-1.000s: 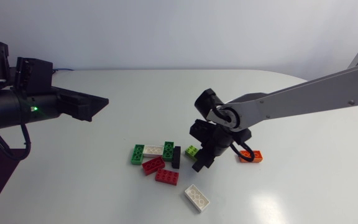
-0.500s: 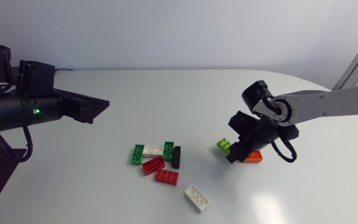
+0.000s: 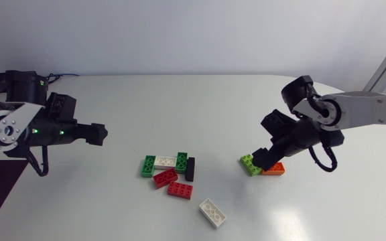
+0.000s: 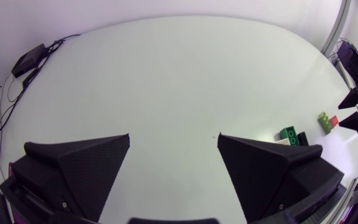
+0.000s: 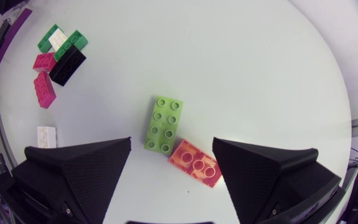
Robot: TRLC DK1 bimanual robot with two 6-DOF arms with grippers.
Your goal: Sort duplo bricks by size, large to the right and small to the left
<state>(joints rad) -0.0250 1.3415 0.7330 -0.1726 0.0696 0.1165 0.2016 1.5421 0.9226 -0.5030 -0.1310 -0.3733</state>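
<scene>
- Jaws of the left gripper [image 3: 98,133] were seen spread wide with nothing between them; it was held over the table [image 3: 200,100] toward its left edge, well apart from every brick.
- Unsorted pieces were bunched near the middle of the near edge: a green brick [image 3: 148,165], a black brick [image 3: 190,169] and a red brick [image 3: 179,190] among them, with a white brick [image 3: 212,212] lying alone, nearest that edge.
- Toward the right edge, a lime brick [image 5: 163,124] lay flat, studs up, its corner touching an orange brick [image 5: 196,162].
- The right gripper [image 3: 263,158] was held just above the lime brick, fingers wide to either side and neither touching it.
- The bricks were judged light, rigid and smooth-walled, and so liable to slip. A hold is best taken across the two long side walls, low and centred, never on the studs.
</scene>
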